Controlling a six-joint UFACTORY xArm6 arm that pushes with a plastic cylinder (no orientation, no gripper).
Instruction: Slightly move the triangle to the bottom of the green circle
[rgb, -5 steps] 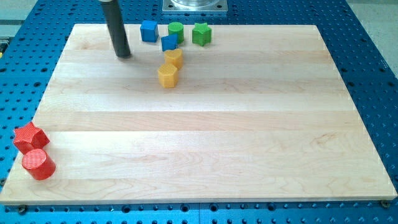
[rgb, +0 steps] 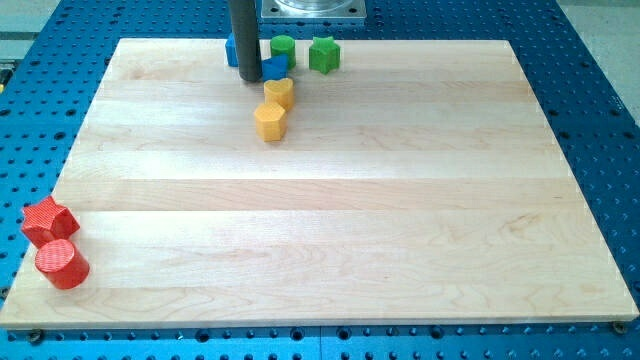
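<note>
Near left corner: red star block (rgb: 48, 220) and red cylinder (rgb: 62, 264) at the lower left of the frame, touching, well apart from everything else; no part in the task.
Board middle: bare wooden board (rgb: 330, 220), nothing to push there.
Yellow pair: yellow hexagon block (rgb: 269, 121) with a second yellow block (rgb: 279, 93) just above it, upper centre of the frame, just below the blue triangle.
Task block: blue triangle (rgb: 274, 68), upper centre, sitting below and slightly left of the green circle (rgb: 284, 47), very close to it.
Progress: judged near its end, perhaps done; triangle already under the circle, at most a small nudge toward the frame's right left to centre it.
Tool: plain rod, no jaws to open or close, holding nothing; my tip (rgb: 246, 79) just left of the triangle, at or touching its left edge, contact too fine to confirm.
Behind the rod: blue block (rgb: 231, 52), mostly hidden, shape not readable.
Far row: green star block (rgb: 323, 54) at the upper centre-right, just right of the circle.
</note>
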